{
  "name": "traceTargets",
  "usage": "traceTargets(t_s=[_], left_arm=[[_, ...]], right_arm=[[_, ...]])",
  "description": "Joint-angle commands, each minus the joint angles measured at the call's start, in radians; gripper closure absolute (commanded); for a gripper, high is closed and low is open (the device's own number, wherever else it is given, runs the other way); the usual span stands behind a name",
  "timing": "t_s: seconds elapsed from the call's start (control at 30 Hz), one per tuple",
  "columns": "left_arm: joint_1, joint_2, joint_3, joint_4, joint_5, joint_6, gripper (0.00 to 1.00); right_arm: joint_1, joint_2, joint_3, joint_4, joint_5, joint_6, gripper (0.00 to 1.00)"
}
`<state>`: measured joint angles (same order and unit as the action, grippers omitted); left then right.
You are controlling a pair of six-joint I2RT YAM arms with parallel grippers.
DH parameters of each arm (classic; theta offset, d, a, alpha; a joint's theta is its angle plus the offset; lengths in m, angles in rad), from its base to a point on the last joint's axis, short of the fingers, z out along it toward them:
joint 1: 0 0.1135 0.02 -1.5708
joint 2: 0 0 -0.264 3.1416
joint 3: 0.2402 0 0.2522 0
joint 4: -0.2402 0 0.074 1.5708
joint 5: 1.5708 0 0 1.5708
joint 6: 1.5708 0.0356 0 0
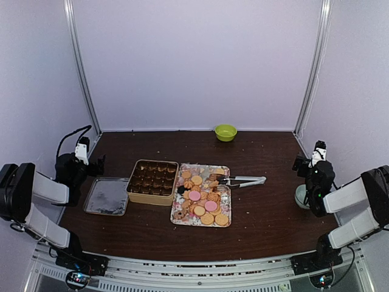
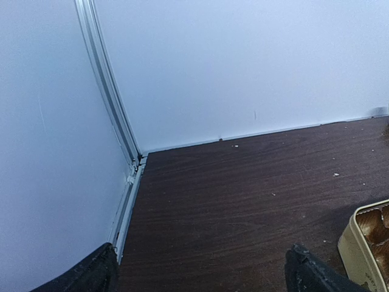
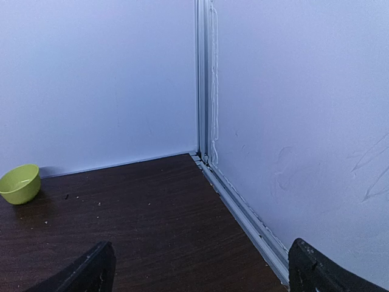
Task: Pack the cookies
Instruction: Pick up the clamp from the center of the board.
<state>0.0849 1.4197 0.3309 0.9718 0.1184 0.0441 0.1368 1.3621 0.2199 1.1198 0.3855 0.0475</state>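
Both hands stand wide open, empty: left gripper (image 2: 200, 277) at the frame's left edge, right gripper (image 3: 203, 274) at the right. Cookies (image 1: 202, 201) cover a tray (image 1: 227, 193) at centre, a tin (image 1: 152, 181) just left.

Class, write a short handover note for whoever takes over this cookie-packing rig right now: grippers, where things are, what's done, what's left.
Left gripper: open, empty, far left of the work.
Right gripper: open, empty, far right.
Cookies: on the tray, just right of the tin of paper cups. Tongs lie with their tips over the tray.
Done: tin open, lid lying to its left.
Left: apparently all the packing; no cookie shows in the cups.
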Motion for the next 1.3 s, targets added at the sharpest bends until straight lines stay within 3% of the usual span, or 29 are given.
traceTargets(t_s=[0.0,0.37,0.43,0.5,0.57,0.63,0.7,0.77,0.87,0.93,1.03,1.17,1.27], left_arm=[[0.001,0.005,-0.006,0.054,-0.004,0.011,0.02],[0.002,0.005,-0.005,0.052,-0.007,0.008,0.02],[0.004,0.000,-0.005,0.056,-0.001,0.006,0.02],[0.017,-0.065,0.059,-0.120,0.018,-0.002,0.02],[0.016,-0.136,0.222,-0.441,0.033,0.006,0.02],[0.016,-0.117,0.448,-0.765,0.054,0.017,0.02],[0.017,-0.062,0.612,-1.051,0.087,0.002,0.02],[0.016,-0.014,0.742,-1.232,0.144,0.038,0.02],[0.016,0.011,0.847,-1.381,0.159,0.089,0.02],[0.016,0.005,0.883,-1.443,0.157,0.136,0.02],[0.017,-0.009,0.929,-1.553,0.155,0.197,0.02],[0.017,-0.027,0.963,-1.692,0.165,0.251,0.02],[0.018,-0.069,0.940,-1.747,0.189,0.291,0.03]], right_arm=[[-0.008,0.000,0.007,0.021,-0.005,-0.008,0.00],[-0.008,-0.001,0.007,0.022,0.018,-0.004,0.00],[-0.008,-0.028,0.019,-0.042,0.048,0.023,0.00],[-0.003,-0.076,0.044,-0.098,0.025,-0.018,0.00],[0.000,-0.175,0.161,-0.391,0.103,0.023,0.00],[-0.003,-0.246,0.262,-0.565,0.112,0.095,0.00],[-0.003,-0.298,0.305,-0.594,0.002,0.102,0.00],[-0.003,-0.325,0.343,-0.603,-0.102,0.096,0.00],[-0.008,-0.336,0.414,-0.689,-0.095,0.312,0.00],[-0.015,-0.330,0.443,-0.695,-0.294,0.331,0.00],[0.000,-0.260,0.536,-0.793,-0.570,0.255,0.00],[0.123,-0.099,0.738,-1.151,-0.587,0.089,0.00],[0.241,-0.005,0.814,-1.269,-0.542,-0.036,0.01]])
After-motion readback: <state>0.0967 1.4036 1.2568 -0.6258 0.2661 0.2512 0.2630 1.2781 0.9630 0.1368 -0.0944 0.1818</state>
